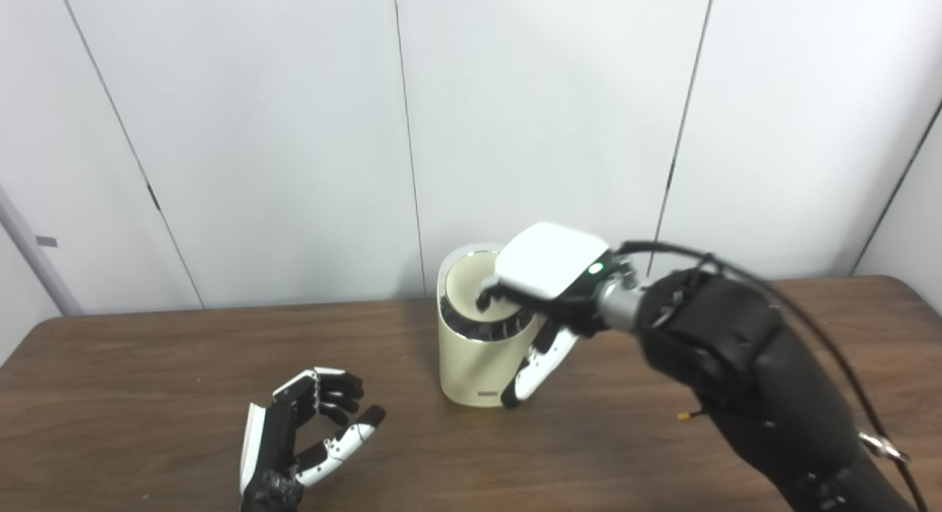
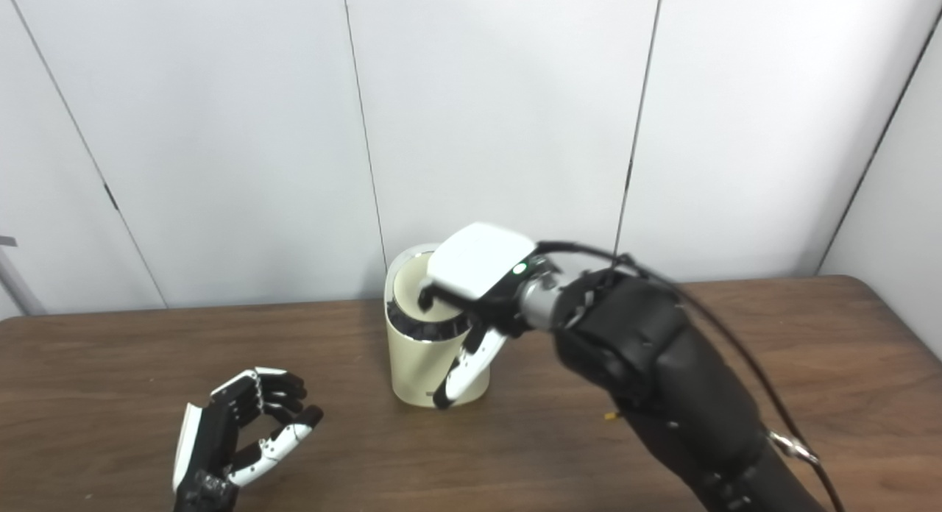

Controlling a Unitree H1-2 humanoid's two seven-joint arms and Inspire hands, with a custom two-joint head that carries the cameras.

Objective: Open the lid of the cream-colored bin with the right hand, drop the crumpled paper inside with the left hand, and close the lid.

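The cream-colored bin stands upright on the brown table, at its middle near the wall. Its cream lid sits tilted in the chrome rim, with a dark gap under the front edge. My right hand is over the bin's top right. Its fingers curl down onto the lid and its thumb runs down the bin's right side. My left hand rests near the table's front left, palm facing right, fingers loosely curled, holding nothing. No crumpled paper is in view.
A small yellow bit lies on the table right of the bin, under my right forearm. White wall panels stand close behind the table. The table's back edge runs just behind the bin.
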